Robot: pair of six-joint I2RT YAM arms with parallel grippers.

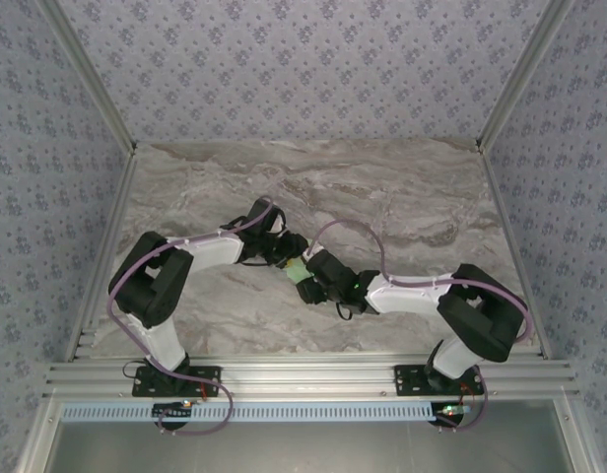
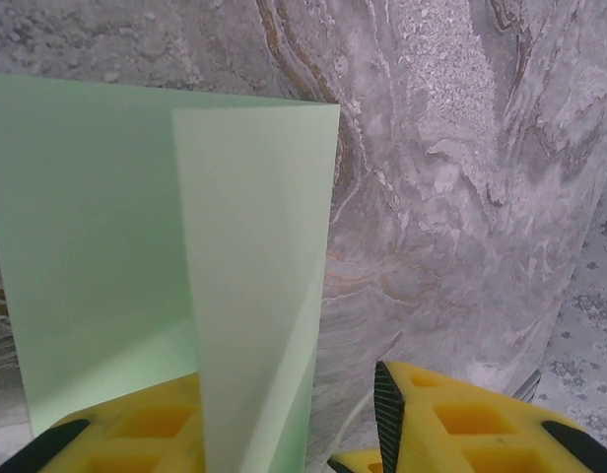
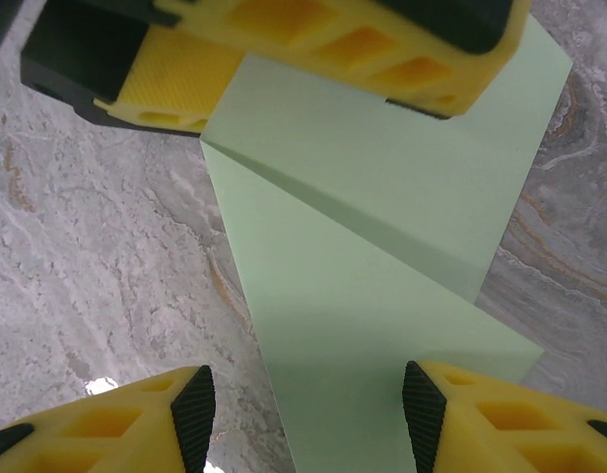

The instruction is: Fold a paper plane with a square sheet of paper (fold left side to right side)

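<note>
The square sheet of paper (image 2: 87, 246) is pale green and lies mid-table on the marble, small between the two wrists in the top view (image 1: 300, 271). One flap (image 2: 254, 276) is folded over and stands up from the sheet along a crease. My left gripper (image 2: 294, 394) is open. The flap leans on its left finger, and a gap shows before the right finger (image 2: 461, 424). My right gripper (image 3: 303, 394) is open and hovers over the near part of the sheet (image 3: 363, 325), pads on either side. The left gripper's fingers (image 3: 363, 39) sit at the sheet's far end. The paper plane is only partly folded.
The grey marble tabletop (image 1: 402, 197) spreads out behind and to both sides of the arms. Aluminium rails (image 1: 303, 376) run along the near edge, and patterned walls (image 1: 303, 59) enclose the back and sides. Both arms (image 1: 185, 266) (image 1: 441, 296) bend inward and meet at the centre.
</note>
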